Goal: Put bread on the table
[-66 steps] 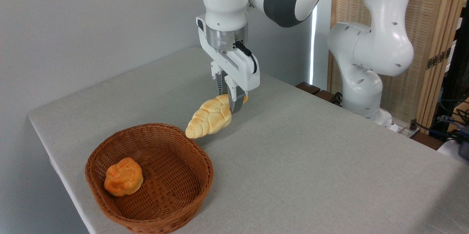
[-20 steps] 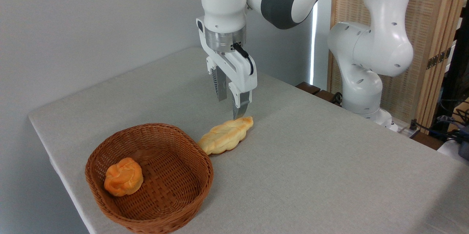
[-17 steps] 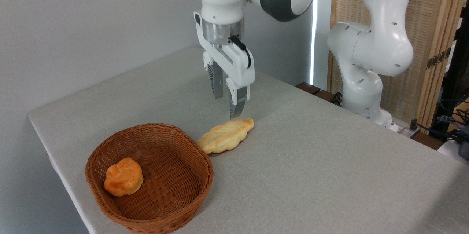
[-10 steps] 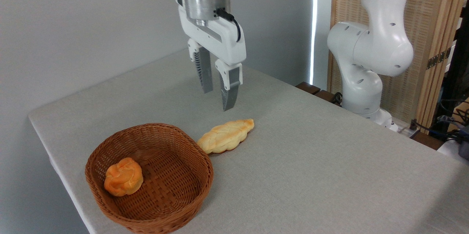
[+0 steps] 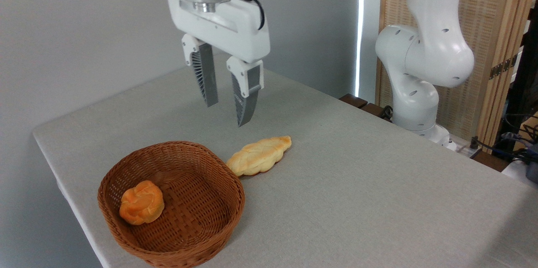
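Rising clear of the loaf, the tool (image 5: 227,113) now hangs well above the table (image 5: 357,184) with its two fingers spread apart and nothing between them. A few seconds ago it had the bread (image 5: 259,156) pinched at one end and held tilted in the air; a second ago the fingers had parted and stood just over the loaf's far tip. Since then the tool has climbed and drifted away, so the bread now lies below it and off to its right, well apart from the fingertips.

The bread rests flat on the grey cloth, and has not shifted over the last second. Its near end sits just beside the rim of the basket (image 5: 126,234); whether it touches the wicker I cannot tell. A small orange bun (image 5: 141,202) remains inside the basket, below and to the tool's left.

By my reading, the placing is done: the loaf lies on the table, released, and only the retreat is under way.
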`<act>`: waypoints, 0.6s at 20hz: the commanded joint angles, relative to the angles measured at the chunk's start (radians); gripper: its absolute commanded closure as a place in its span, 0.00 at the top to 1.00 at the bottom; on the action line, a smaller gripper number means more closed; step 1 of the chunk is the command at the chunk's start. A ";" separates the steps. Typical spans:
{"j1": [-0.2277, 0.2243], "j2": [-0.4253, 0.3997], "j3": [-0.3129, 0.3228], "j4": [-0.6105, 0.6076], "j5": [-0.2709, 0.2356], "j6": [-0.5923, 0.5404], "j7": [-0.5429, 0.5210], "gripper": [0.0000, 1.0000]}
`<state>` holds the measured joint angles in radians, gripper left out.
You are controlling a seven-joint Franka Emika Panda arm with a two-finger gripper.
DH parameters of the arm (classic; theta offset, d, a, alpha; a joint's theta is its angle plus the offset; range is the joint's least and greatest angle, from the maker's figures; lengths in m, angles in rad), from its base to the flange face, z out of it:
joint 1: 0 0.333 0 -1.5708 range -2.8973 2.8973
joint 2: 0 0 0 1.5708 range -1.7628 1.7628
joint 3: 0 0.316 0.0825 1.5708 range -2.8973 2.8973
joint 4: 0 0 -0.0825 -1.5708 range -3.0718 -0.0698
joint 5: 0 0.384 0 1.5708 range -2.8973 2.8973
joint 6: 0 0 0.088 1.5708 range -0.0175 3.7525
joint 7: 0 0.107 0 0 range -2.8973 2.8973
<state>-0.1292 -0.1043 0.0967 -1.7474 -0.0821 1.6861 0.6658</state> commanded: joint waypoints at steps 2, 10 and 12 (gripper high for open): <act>-0.007 0.041 0.000 0.058 0.015 -0.042 -0.040 1.00; 0.003 0.049 -0.006 0.058 0.018 -0.039 -0.089 1.00; 0.014 0.049 -0.006 0.060 0.016 -0.039 -0.084 1.00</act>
<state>-0.1316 -0.0626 0.0949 -1.7123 -0.0801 1.6852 0.6030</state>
